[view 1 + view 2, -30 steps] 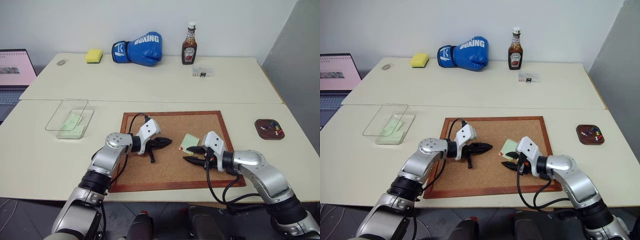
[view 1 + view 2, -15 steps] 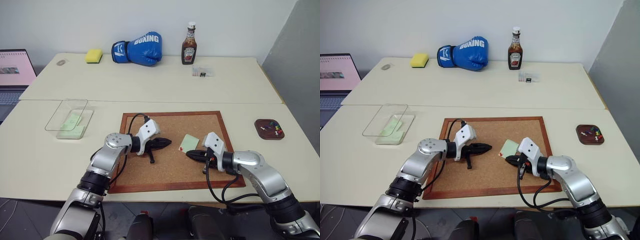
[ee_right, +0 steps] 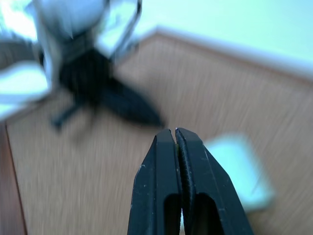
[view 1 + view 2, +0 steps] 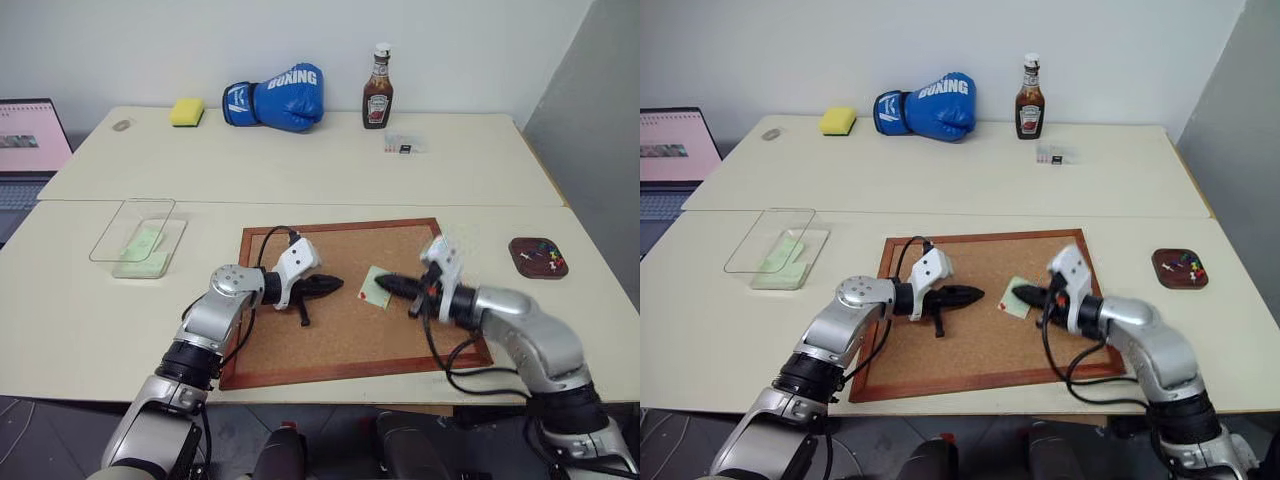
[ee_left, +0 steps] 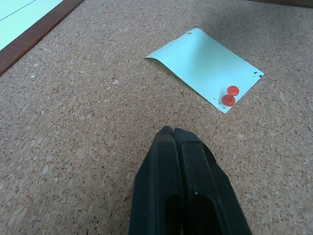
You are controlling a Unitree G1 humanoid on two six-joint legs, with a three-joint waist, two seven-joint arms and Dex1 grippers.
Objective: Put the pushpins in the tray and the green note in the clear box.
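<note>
Raised off the corkboard now, right gripper pinched empty like left gripper, cork beneath.

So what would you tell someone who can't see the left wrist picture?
A pale green note lies on a corkboard, held at one corner by a red pushpin. The left gripper is shut, pointing toward it.

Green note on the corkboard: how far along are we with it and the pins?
Done: several pushpins lie in the tray. In hand: the right gripper is shut just above the green note; it grips no pin. Left: a red pushpin sits in the note's corner, and the note is not yet in the clear box.
</note>
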